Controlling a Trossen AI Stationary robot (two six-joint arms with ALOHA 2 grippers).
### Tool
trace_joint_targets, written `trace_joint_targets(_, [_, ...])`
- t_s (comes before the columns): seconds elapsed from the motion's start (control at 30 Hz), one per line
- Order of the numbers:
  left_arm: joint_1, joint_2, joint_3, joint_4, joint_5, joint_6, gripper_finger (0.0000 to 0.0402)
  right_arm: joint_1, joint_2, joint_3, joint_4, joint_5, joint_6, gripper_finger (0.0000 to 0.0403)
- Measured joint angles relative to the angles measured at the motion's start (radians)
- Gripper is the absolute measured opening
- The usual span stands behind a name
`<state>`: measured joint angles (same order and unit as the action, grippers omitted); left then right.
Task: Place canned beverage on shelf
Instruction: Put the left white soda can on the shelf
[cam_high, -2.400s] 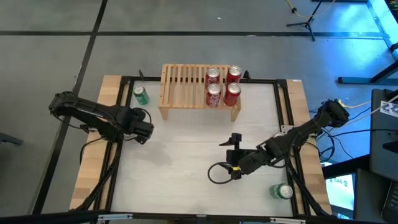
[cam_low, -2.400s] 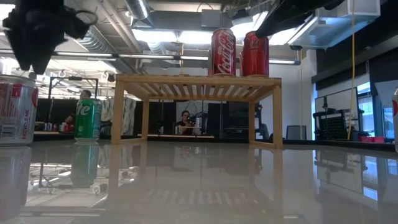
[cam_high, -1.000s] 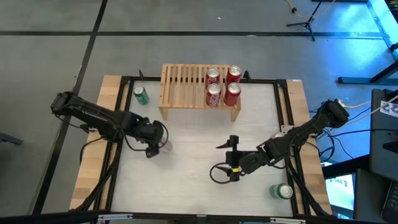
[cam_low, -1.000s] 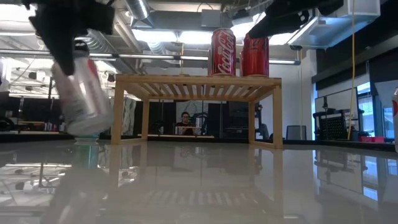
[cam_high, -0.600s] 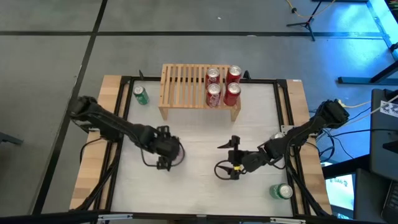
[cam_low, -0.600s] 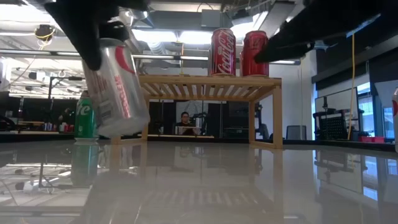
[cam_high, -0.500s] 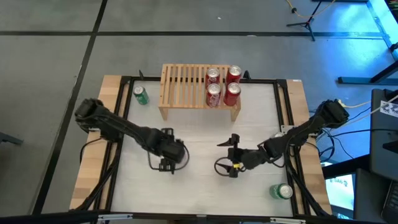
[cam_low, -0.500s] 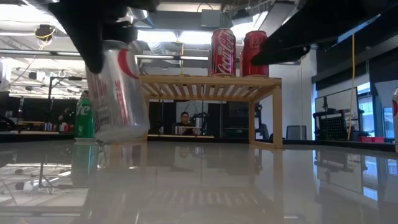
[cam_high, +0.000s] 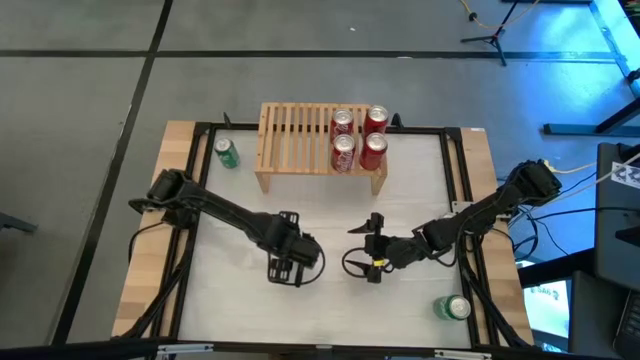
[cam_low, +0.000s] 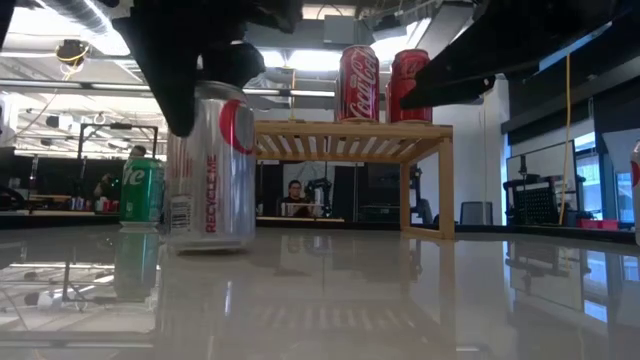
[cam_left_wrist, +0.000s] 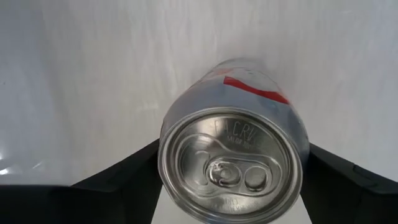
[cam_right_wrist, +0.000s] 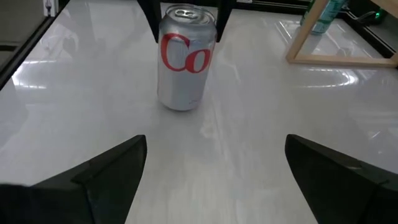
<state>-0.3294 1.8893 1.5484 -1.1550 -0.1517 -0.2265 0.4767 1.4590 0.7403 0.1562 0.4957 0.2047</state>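
Silver can upright on the table

The left end effector (cam_high: 293, 262) clamps the silver can (cam_low: 210, 170) mid-table (well short of the shelf (cam_high: 320, 150)); the right end effector (cam_high: 366, 256) faces it, fingers spread.

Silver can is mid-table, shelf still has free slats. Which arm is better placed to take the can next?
Probably the right. Its end effector is open and faces the silver can, which stands upright on the table. The left end effector grips that can from above, far from the shelf.
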Motion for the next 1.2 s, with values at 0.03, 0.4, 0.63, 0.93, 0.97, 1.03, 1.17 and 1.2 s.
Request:
trace_joint_targets(0.03, [0.000, 0.001, 0.008, -0.004, -0.001, -0.004, 0.0301, 0.000, 0.000, 0.000, -0.001, 0.000, 0.000, 0.0381])
trace_joint_targets(0.4, [-0.020, 0.000, 0.060, -0.004, -0.067, 0.024, 0.0352, 0.000, 0.000, 0.000, 0.000, -0.019, 0.000, 0.0381])
trace_joint_targets(0.63, [-0.023, -0.002, 0.070, -0.080, -0.058, 0.014, 0.0352, 0.000, 0.000, 0.000, 0.001, -0.018, 0.000, 0.0381])
trace_joint_targets(0.93, [-0.112, -0.039, 0.097, -0.165, -0.162, -0.244, 0.0354, -0.001, 0.000, 0.000, 0.035, -0.009, -0.049, 0.0381])
trace_joint_targets(0.97, [-0.128, -0.039, 0.092, -0.165, -0.164, -0.270, 0.0353, -0.002, 0.000, 0.000, 0.041, -0.008, -0.055, 0.0381])
trace_joint_targets(1.03, [-0.163, -0.039, 0.078, -0.148, -0.173, -0.327, 0.0351, -0.005, 0.009, 0.001, 0.056, -0.008, -0.065, 0.0381])
trace_joint_targets(1.17, [-0.232, -0.041, 0.011, -0.035, -0.179, -0.413, 0.0350, -0.016, 0.056, 0.001, 0.132, -0.017, -0.104, 0.0381])
trace_joint_targets(1.2, [-0.249, -0.040, -0.008, -0.003, -0.178, -0.426, 0.0350, -0.021, 0.072, 0.001, 0.160, -0.021, -0.113, 0.0381])
